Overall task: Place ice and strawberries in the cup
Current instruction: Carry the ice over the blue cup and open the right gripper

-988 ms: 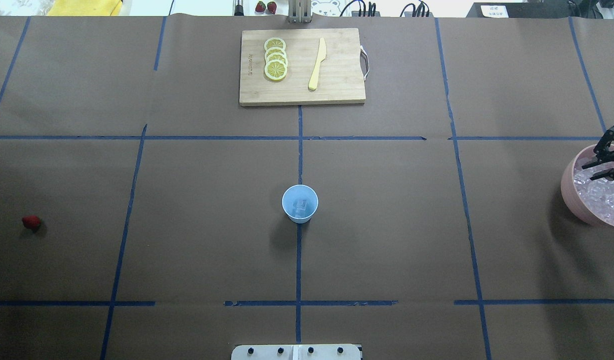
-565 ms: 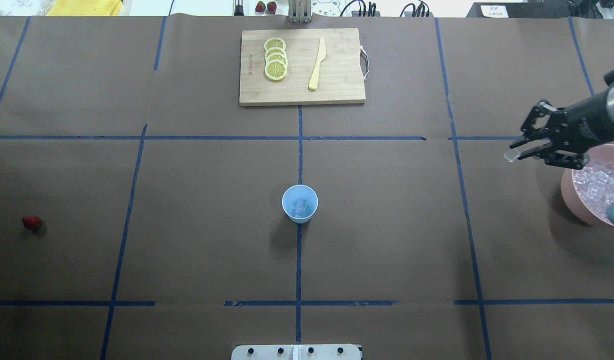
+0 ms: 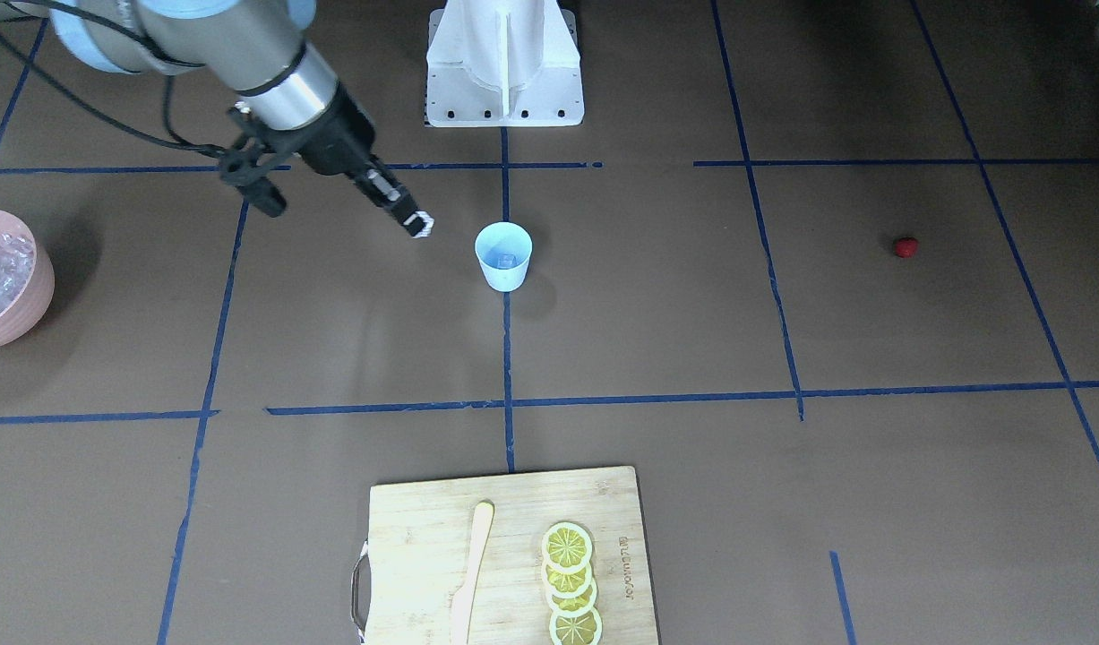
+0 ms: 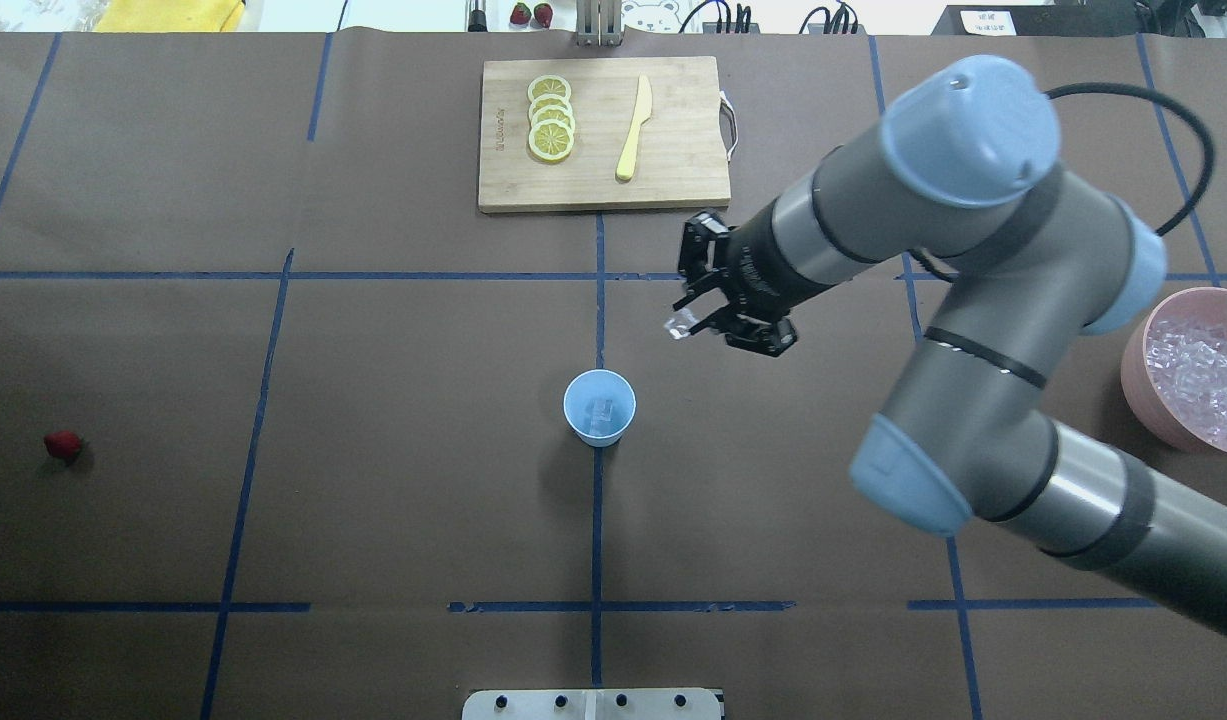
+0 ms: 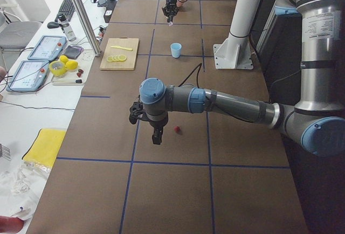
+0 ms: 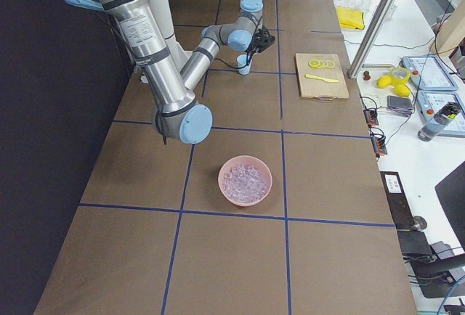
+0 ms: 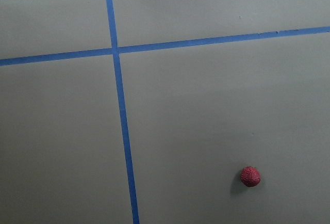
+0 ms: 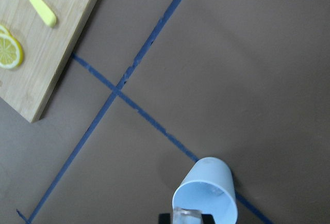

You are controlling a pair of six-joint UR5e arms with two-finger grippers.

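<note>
A wooden cutting board [image 4: 673,185] is lying flat at the far middle of the brown-papered bench [image 4: 403,480]. Four lemon slices [image 4: 551,118] are overlapping in a short row on the board. A pale yellow knife [image 4: 634,130] is resting beside them, not touching. Blue tape lines [image 4: 598,300] are dividing the bench into squares. A pink bowl [image 4: 1135,385] is sitting at the bench's right end, well apart from the board. On a white side table, a yellow cloth [image 5: 42,146] and two tablets [image 5: 28,75] are lying.
</note>
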